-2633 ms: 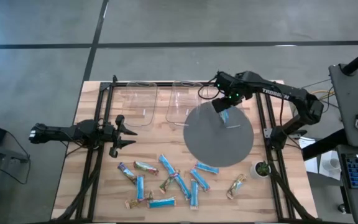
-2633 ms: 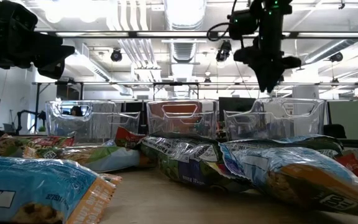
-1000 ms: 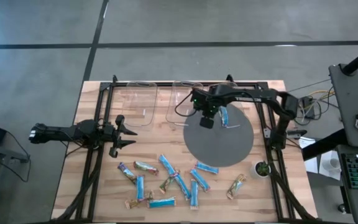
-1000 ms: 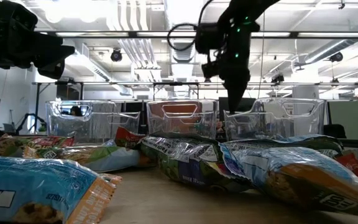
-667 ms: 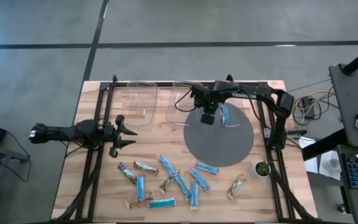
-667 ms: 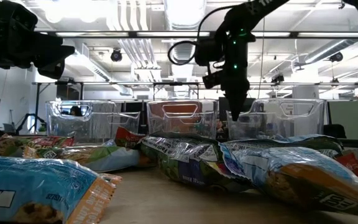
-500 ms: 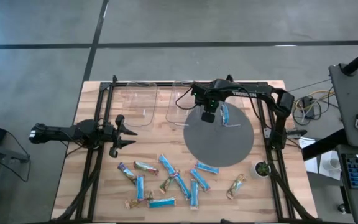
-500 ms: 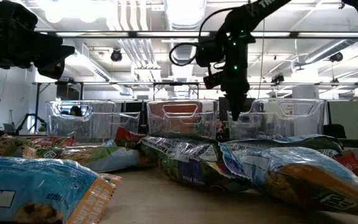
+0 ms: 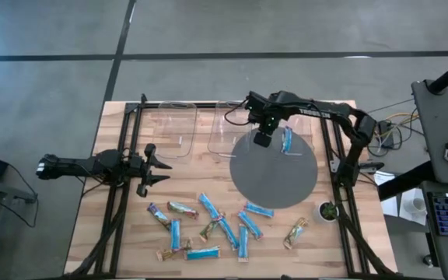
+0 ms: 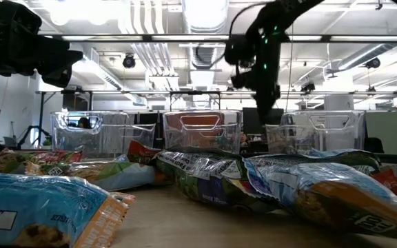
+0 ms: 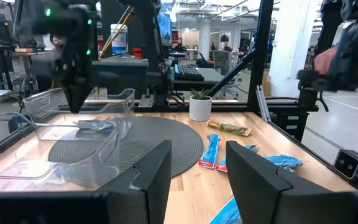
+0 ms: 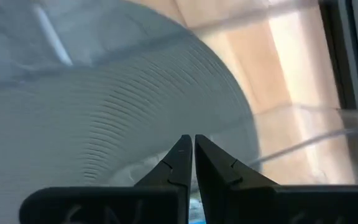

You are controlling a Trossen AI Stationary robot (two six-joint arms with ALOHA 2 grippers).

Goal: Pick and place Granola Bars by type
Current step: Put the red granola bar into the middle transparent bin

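Hovering over grey mat (image 9: 274, 167), right hand (image 9: 261, 140) pinched closed, empty; clear bins' (image 9: 228, 124) edges faint.

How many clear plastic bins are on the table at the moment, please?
3: the left bin and the middle bin sit side by side at the table's back; the right bin is on the grey mat, holding a blue bar.
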